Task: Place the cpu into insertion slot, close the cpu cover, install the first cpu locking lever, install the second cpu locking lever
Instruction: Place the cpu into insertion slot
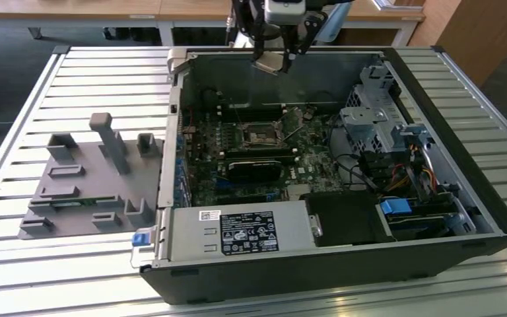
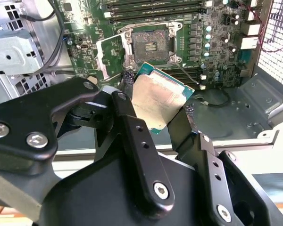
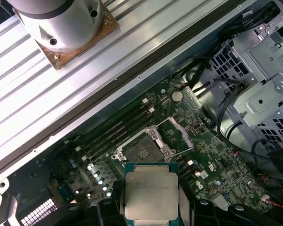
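My gripper (image 1: 271, 64) hangs over the far wall of the open computer case, shut on the cpu (image 2: 155, 101), which shows its silver-grey top and green edge in both wrist views (image 3: 151, 190). One black finger (image 2: 127, 117) presses each side of the chip. The insertion slot (image 2: 151, 44) lies bare and dark on the green board, below and ahead of the chip, also seen as the insertion slot (image 3: 142, 150) and in the exterior view (image 1: 260, 137). The cpu cover (image 2: 114, 55) stands flipped open beside the socket, its frame (image 3: 177, 134) raised off the board.
The case's walls (image 1: 176, 99) ring the board. A silver drive cage (image 1: 377, 125) with cables fills the exterior view's right side. The power supply (image 1: 236, 231) sits at the near edge. A grey fixture plate (image 1: 86, 178) lies on the slatted table at the exterior view's left.
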Robot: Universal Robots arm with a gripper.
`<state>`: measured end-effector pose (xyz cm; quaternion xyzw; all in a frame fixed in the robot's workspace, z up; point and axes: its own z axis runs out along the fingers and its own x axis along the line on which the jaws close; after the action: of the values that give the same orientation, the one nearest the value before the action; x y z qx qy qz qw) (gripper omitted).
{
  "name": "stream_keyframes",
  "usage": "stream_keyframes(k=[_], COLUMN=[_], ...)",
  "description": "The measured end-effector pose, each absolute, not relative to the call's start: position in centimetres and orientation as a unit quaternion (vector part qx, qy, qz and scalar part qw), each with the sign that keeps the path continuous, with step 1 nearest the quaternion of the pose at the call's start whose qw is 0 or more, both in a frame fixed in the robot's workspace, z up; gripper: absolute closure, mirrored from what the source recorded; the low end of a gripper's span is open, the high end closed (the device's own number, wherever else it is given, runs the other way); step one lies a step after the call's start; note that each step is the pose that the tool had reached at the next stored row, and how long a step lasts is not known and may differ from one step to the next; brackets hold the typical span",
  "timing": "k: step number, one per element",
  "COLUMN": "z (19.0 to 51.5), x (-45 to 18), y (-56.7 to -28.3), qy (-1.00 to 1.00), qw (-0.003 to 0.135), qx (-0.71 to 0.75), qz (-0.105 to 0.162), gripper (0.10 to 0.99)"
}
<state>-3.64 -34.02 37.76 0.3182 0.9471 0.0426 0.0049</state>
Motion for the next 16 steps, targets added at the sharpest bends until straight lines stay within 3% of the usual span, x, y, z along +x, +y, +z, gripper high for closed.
stream_keyframes(k=[16], z=[37.76], x=[-3.64], y=[-34.02], qy=[0.934], qw=[0.007], qx=[0.355], qz=[0.042], gripper=[0.545])
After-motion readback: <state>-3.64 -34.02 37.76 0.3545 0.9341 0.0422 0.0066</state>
